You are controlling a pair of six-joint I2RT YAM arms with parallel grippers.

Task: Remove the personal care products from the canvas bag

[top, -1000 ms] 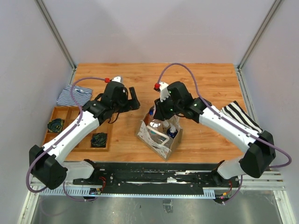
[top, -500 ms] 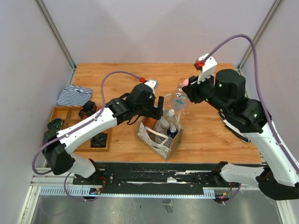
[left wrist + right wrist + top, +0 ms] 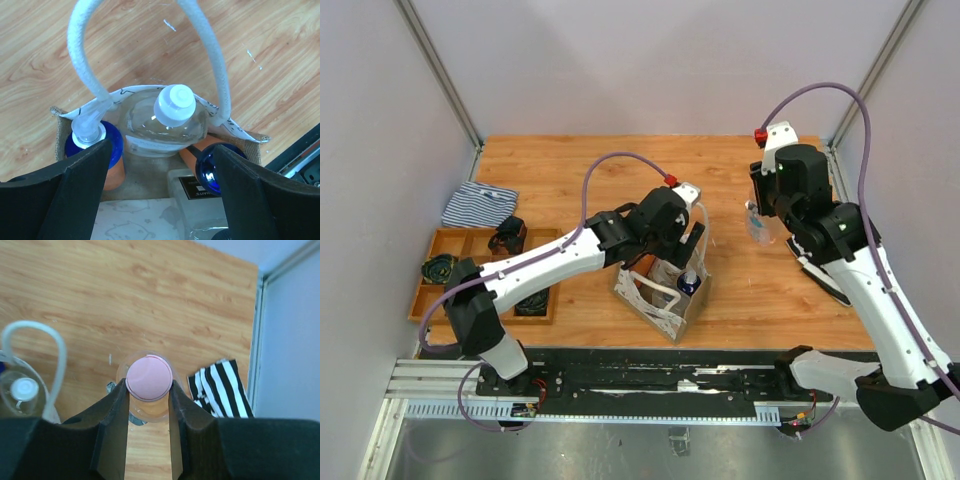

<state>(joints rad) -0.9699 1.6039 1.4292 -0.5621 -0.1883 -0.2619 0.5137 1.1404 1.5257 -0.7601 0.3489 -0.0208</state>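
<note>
The right claw [image 3: 149, 390] clamps a pink-capped bottle [image 3: 149, 377] at its top, well to the right of the canvas bag [image 3: 665, 300] over bare tabletop [image 3: 570, 170], probably to set it down there; whether it touches the wood I cannot tell. That arm stands tall, gripper tilted nearer level than down. The left claw [image 3: 161, 147] gapes wide over the bag's mouth, straddling a white-capped clear bottle [image 3: 174, 102] between the rope handles [image 3: 80, 55], with its arm reaching across from the left, likely lining up the next pick.
</note>
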